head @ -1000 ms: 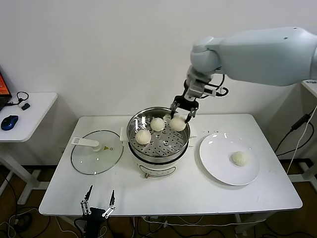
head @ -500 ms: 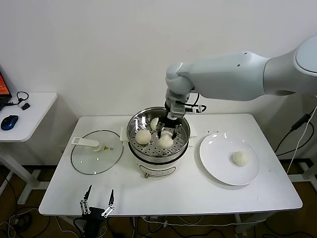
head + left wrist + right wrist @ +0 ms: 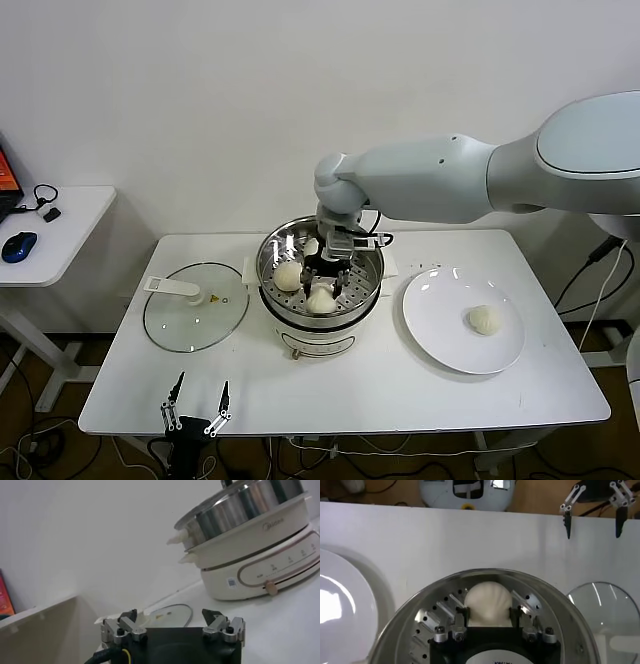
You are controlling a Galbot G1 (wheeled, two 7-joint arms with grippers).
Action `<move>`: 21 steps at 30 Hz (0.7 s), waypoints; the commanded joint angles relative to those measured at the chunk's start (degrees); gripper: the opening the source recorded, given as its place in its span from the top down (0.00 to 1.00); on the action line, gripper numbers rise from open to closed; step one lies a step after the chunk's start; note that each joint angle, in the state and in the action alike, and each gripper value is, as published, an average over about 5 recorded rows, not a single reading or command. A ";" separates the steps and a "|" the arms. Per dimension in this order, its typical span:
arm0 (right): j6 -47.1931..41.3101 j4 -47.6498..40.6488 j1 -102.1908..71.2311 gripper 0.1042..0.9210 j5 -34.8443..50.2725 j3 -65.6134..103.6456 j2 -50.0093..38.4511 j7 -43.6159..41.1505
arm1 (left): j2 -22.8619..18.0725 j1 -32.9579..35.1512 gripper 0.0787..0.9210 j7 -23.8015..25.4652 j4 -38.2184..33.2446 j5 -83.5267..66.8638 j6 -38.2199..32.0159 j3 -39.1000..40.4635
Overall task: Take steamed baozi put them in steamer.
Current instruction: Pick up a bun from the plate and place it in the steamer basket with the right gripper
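The right gripper (image 3: 322, 285) has moved across the steamer (image 3: 320, 272) and come down low, from the far right rim a moment ago to the near side of the tray now. Its fingers are pinched tight around a bun (image 3: 488, 604), and the bun looks like it is resting on the tray with holes, or just above it. That makes three buns inside the pot: the one being held at the near side, another bun (image 3: 288, 276) at the left side, and a third bun (image 3: 312, 246) at the far side, partly hidden by the arm. One last bun (image 3: 485, 319) sits on the white plate (image 3: 440, 335) by the right edge of the table (image 3: 400, 395). The glass lid (image 3: 195, 306) lies flat on the table, left of the pot. The left gripper (image 3: 198, 410) waits at the near edge of the table with its fingers spread apart and nothing in them. So the job is nearly done. I think the next thing is to let go of this bun and lift away, then go for the one on the plate.
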 commanded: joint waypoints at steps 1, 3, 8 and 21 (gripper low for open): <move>-0.07 -2.60 -2.28 0.44 -0.67 0.33 1.59 -0.05 | -2.80 -0.03 0.12 0.03 0.05 -0.16 -0.02 -0.12; -0.07 -2.73 -2.42 0.44 -0.58 0.30 1.66 -0.09 | -2.80 -0.07 0.12 0.06 0.09 -0.25 -0.01 -0.19; 0.12 -2.73 -2.38 0.44 -0.15 0.20 1.68 -0.31 | -2.80 -0.17 0.12 0.12 0.26 -0.30 -0.01 -0.24; 1.40 -1.77 2.47 0.16 5.26 -1.40 0.01 -3.64 | -2.80 -0.01 0.12 0.25 -0.20 -0.26 0.05 -0.16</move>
